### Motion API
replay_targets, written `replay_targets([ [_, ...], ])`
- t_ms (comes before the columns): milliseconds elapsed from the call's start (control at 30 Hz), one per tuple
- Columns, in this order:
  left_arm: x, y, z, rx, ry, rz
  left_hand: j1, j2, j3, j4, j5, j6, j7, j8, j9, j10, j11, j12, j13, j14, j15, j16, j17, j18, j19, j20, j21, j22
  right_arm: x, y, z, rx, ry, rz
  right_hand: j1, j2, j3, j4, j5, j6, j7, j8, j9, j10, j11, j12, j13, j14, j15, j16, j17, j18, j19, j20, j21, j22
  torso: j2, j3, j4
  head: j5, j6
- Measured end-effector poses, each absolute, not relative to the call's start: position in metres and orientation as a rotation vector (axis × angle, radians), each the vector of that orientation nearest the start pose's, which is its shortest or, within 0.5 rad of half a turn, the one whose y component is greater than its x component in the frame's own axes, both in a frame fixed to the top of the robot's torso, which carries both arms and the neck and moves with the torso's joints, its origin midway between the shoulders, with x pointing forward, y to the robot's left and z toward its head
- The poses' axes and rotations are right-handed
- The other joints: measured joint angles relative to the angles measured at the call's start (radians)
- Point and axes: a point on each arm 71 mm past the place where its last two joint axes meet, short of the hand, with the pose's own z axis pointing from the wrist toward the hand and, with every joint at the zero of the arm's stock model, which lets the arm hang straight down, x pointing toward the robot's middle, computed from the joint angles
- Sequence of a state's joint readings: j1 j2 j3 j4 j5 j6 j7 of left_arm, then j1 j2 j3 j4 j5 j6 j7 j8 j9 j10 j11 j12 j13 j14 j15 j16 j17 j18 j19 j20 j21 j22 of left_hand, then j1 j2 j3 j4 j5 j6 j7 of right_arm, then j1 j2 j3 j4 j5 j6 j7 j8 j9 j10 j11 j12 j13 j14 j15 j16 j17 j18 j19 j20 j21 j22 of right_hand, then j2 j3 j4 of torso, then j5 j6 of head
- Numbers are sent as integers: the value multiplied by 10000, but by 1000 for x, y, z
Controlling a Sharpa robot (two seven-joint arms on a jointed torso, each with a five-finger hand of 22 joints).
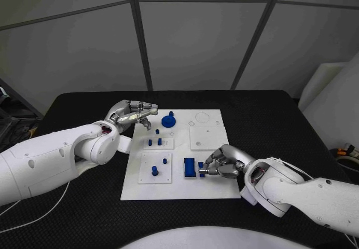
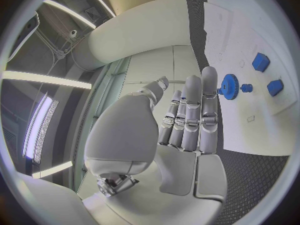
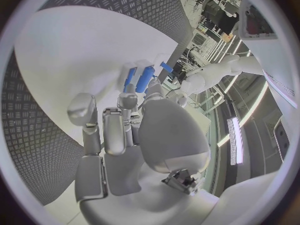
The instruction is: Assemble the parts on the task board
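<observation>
The left hand [image 1: 133, 114] hovers with fingers spread and holding nothing, just left of the blue gear [image 1: 169, 122] standing on the task board [image 1: 181, 192]. The right hand [image 1: 221, 165] hovers shut and empty above a blue peg [image 1: 201, 169] beside the blue block [image 1: 190, 167].

You see a black counter [image 1: 277, 119] with rounded corners and a bumpy diamond pattern on its top. Behind it stands a grey wall [image 1: 194, 41] made of big flat panels. Dark strips [image 1: 142, 46] run between the panels. To the right of the counter, something big and white [image 1: 329, 88] leans near the wall; you cannot tell what it is. From the left wrist camera you see long bright lights [image 2: 44, 80] shining above.
</observation>
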State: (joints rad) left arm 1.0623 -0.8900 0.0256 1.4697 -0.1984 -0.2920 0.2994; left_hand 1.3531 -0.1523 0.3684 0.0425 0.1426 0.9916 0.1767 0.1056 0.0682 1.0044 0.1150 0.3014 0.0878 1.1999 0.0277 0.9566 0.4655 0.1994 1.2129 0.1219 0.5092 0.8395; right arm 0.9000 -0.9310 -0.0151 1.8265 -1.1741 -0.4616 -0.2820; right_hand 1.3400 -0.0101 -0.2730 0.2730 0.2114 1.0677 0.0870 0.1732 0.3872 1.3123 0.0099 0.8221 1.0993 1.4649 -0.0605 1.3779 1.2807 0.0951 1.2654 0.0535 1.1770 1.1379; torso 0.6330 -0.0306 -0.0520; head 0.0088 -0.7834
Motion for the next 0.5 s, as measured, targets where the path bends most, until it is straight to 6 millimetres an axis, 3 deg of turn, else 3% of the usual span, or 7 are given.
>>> replay_targets([
  [67,479,247,-228,-10790,15438,-13650,0,0,0,0,0,0,0,0,0,0,0,0,0,0,0,0,0,-1,0,0,-37,0,373,-177,-272,3920,19382,8895,463,68,129,-135,293,-180,111,-108,-41,-508,78,-1034,-745,14,93,-596,-684,238,-471,74,-725,-720,-7,-2,1,-12,50],
  [167,480,246,-228,-10845,15390,-13675,0,0,0,0,0,0,0,0,0,0,0,26,0,0,0,0,-13,0,0,0,-37,-13,389,-189,-269,4740,18841,9658,1207,166,186,-449,437,-476,287,-265,-113,-1394,250,-2638,-2022,-717,279,-2964,-3229,704,-2000,225,-3105,-2983,-33,-11,1,-29,159],
  [267,481,246,-228,-10958,15276,-13672,1,1,0,0,0,0,0,14,0,0,0,86,-9,-223,39,0,-78,0,-3,2,-114,-42,407,-202,-264,5724,18195,10280,1761,362,295,-608,375,-661,472,-378,-193,-2019,418,-3456,-2857,-1678,445,-5691,-5772,766,-2606,362,-4328,-3948,-84,-34,1,-47,316],
  [400,484,247,-230,-11177,15037,-13619,92,92,0,0,0,-1,0,42,0,-57,56,161,-33,-657,84,-20,-209,-1,-316,72,-311,-83,436,-218,-257,6961,17218,10852,2364,652,324,-692,236,-787,598,-470,-415,-2449,673,-4740,-4403,-2196,708,-7817,-6991,764,-2970,655,-5596,-4840,-196,-89,15,-81,549],
  [433,486,247,-230,-11233,14962,-13590,92,92,0,0,0,-1,0,42,0,-72,72,182,-48,-952,110,-152,-319,-283,-548,91,-434,-130,442,-221,-256,7200,16994,10951,2455,743,324,-692,236,-787,598,-536,-503,-2501,725,-5088,-4845,-2390,761,-8302,-7238,764,-3111,721,-5895,-5045,-241,-110,19,-87,633],
  [467,487,248,-231,-11294,14874,-13554,92,92,0,0,0,-1,0,66,0,-72,72,229,-60,-1284,141,-359,-465,-771,-824,127,-597,-194,450,-223,-254,7418,16760,11045,2588,785,328,-689,236,-779,630,-605,-616,-2472,752,-5420,-5322,-2655,844,-8859,-7533,765,-3319,800,-6245,-5276,-277,-129,20,-91,697],
  [500,490,250,-232,-11392,14740,-13496,116,116,0,0,0,-22,21,100,1,-93,93,260,-72,-1668,185,-659,-661,-757,-1156,162,-799,-278,459,-226,-252,7680,16449,11158,2674,845,331,-631,236,-752,719,-680,-725,-2399,824,-5690,-5745,-2941,956,-9382,-7824,764,-3524,900,-6579,-5490,-313,-149,20,-95,768],
])
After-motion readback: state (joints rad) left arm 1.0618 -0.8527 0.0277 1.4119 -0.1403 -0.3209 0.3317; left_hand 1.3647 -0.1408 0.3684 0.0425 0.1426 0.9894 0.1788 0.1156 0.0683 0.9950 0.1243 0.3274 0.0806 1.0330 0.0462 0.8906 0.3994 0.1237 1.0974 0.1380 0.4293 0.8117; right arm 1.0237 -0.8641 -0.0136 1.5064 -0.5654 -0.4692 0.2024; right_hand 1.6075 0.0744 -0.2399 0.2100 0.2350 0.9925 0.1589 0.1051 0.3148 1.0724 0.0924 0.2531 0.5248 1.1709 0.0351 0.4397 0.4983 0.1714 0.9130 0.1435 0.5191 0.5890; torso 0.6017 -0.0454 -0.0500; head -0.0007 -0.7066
